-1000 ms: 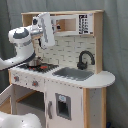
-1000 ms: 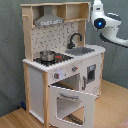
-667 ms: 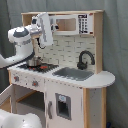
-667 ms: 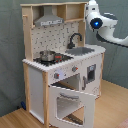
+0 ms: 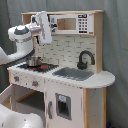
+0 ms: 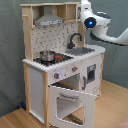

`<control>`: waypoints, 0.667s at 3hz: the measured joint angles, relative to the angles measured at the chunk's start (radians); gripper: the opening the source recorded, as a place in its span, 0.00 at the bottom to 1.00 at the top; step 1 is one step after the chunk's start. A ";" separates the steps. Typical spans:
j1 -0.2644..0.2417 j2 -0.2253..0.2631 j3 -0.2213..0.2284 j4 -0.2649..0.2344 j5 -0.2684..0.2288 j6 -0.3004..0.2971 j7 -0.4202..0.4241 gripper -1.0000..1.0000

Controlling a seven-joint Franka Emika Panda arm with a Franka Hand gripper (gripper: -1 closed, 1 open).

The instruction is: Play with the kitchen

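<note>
The kitchen [image 5: 75, 55] [image 6: 55, 70] is a tall white and light-wood toy with a grey hood [image 6: 49, 19] and a dotted backsplash. It has a black faucet [image 5: 85, 59] [image 6: 75, 39] over a steel sink [image 5: 75, 73] [image 6: 82, 50]. A small steel pot [image 5: 34, 61] [image 6: 47, 55] stands on the red-black hob [image 5: 42, 66] [image 6: 57, 58]. The oven door [image 6: 72, 102] hangs open. My gripper [image 5: 46, 29] [image 6: 85, 7] is held high beside the kitchen's upper shelf, above the counter, touching the microwave door.
A microwave panel with a keypad [image 5: 82, 23] sits in the top shelf. A lower cabinet door with a dispenser [image 5: 62, 106] [image 6: 91, 73] is closed. My white arm [image 5: 20, 40] [image 6: 102, 25] reaches in from the side. A wooden floor [image 6: 115, 107] lies around the kitchen.
My arm has shifted a little closer to the kitchen's upper part: leftward in the second exterior view, slightly leftward in the first exterior view. The microwave door has swung further towards shut.
</note>
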 joint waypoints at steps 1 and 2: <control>-0.059 0.024 0.040 0.066 0.000 0.011 -0.013 0.00; -0.128 0.042 0.084 0.126 0.000 0.033 -0.022 0.00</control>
